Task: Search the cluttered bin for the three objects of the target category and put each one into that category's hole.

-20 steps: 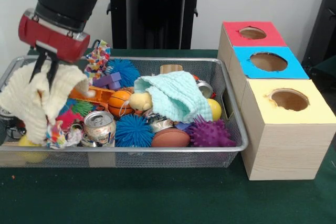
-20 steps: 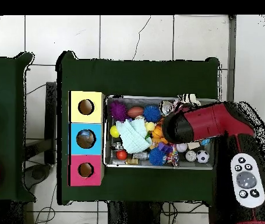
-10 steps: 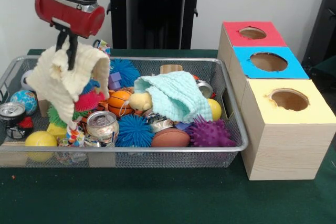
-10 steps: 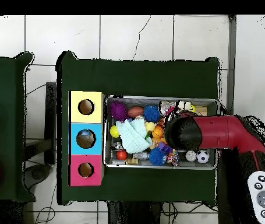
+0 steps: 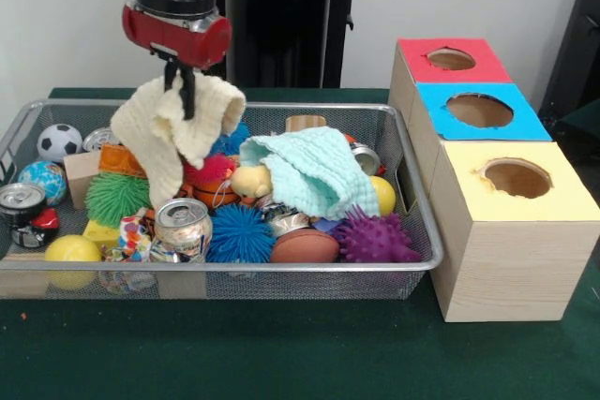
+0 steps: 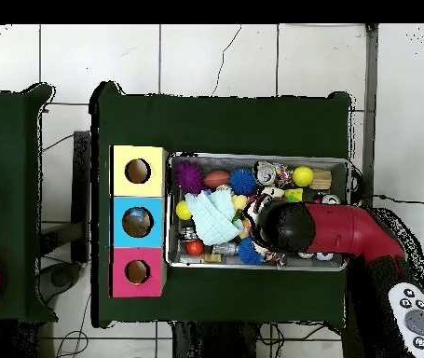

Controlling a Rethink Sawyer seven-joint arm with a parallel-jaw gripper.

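The gripper (image 5: 183, 91) hangs above the wire bin (image 5: 412, 222) with a cream cloth (image 5: 173, 133) pinched in it; the cloth's lower folds dangle just over the clutter, so it seems worth lifting higher before crossing the bin, lest the hem drag on the soda can (image 5: 180, 223) or the mint-green cloth (image 5: 309, 170) beside it; which hole takes cloths cannot be told, though the three boxes, red (image 5: 450, 58), blue (image 5: 480, 110) and yellow (image 5: 516, 180), stand just past the bin's end farthest from the soccer ball (image 5: 59, 140); the drop likely needs the cloth bunched and centred over the opening, since a loose fold could catch on the rim. The fingers (image 5: 187, 94) are nearly closed, a bunch of the cream cloth clamped between them; they touch nothing else.
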